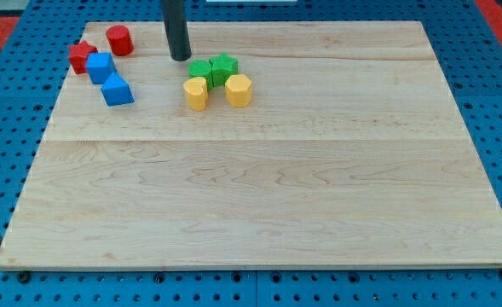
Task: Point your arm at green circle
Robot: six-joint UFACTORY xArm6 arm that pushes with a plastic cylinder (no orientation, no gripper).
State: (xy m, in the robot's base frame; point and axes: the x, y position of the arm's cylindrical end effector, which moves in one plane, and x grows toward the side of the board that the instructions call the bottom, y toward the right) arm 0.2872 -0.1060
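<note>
The green circle [201, 72] lies on the wooden board near the view's top, left of centre. It touches a green star [224, 66] on its right. A yellow heart-like block [196, 93] sits just below it and a yellow hexagon [239, 89] below the star. My tip [181, 57] comes down from the view's top and stands just up and left of the green circle, a small gap apart.
At the view's top left are a red cylinder [119, 40], a red star [83, 56], a blue block [100, 67] and a blue wedge-like block [117, 89]. The board [259, 196] lies on a blue pegboard surface.
</note>
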